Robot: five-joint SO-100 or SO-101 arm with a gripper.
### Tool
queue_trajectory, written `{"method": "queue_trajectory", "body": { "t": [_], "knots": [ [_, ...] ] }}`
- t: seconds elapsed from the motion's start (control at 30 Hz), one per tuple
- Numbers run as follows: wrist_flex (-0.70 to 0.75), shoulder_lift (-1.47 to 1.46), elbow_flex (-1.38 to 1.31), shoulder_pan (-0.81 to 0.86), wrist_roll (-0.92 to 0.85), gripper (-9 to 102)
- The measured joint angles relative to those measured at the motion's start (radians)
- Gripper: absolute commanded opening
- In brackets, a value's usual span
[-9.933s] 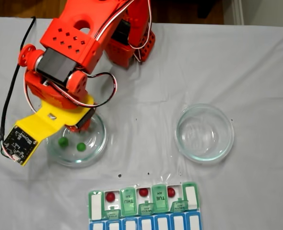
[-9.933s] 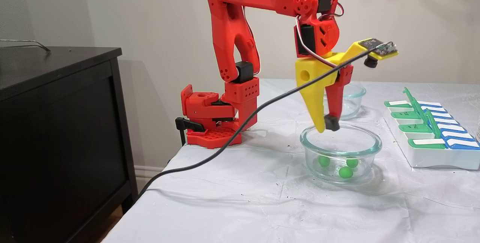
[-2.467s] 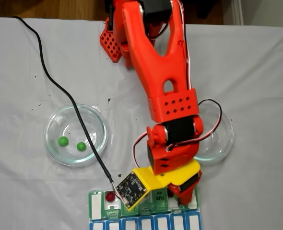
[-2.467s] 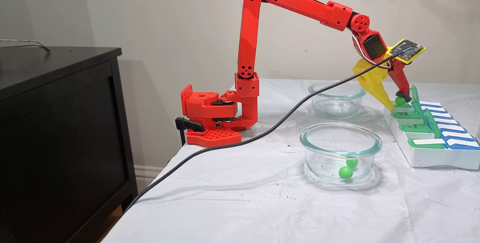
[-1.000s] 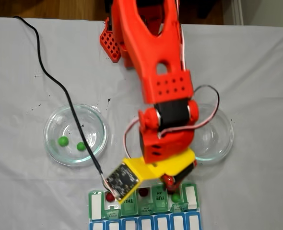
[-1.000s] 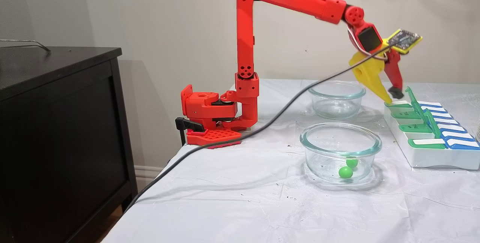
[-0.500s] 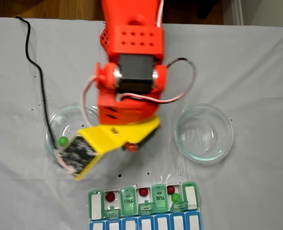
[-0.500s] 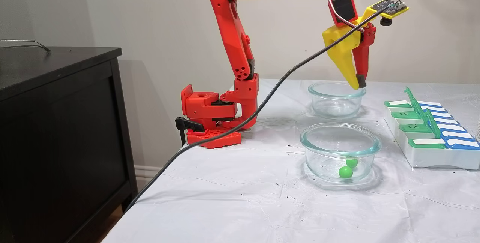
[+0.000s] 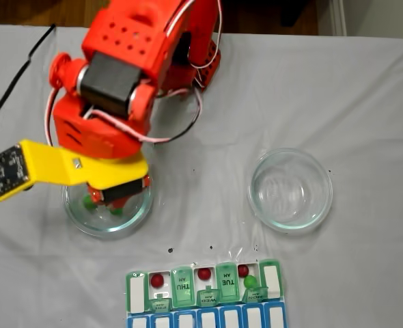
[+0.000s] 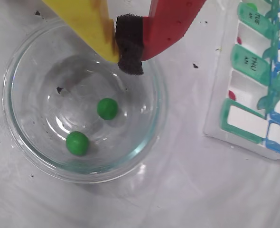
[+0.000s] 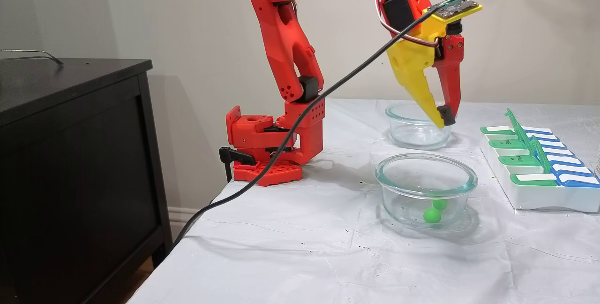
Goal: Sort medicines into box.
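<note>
The pincer (image 11: 443, 120), emptied and pressed together, is hanging over the glass dish (image 10: 16, 137) of two green balls (image 10: 107, 108), having swung back from the pill organizer (image 9: 273, 295). One green ball (image 9: 250, 281) is now lying in the organizer's open compartment beside a red one (image 9: 243, 271).

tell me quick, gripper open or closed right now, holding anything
Gripper: closed and empty, hanging above the glass dish with two green balls in it.
</note>
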Motion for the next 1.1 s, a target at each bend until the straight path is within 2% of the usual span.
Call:
{"method": "queue_trajectory", "body": {
  "t": [0.17,0.27,0.37,0.6,1.1],
  "knots": [
    [-0.052,-0.054,0.026,0.014,0.003,0],
    [-0.037,-0.137,0.014,0.012,0.026,0],
    [-0.026,-0.201,-0.018,0.012,0.058,10],
    [-0.044,-0.295,-0.077,0.014,0.101,17],
    [-0.110,-0.301,-0.015,0.031,0.074,17]
  ]
}}
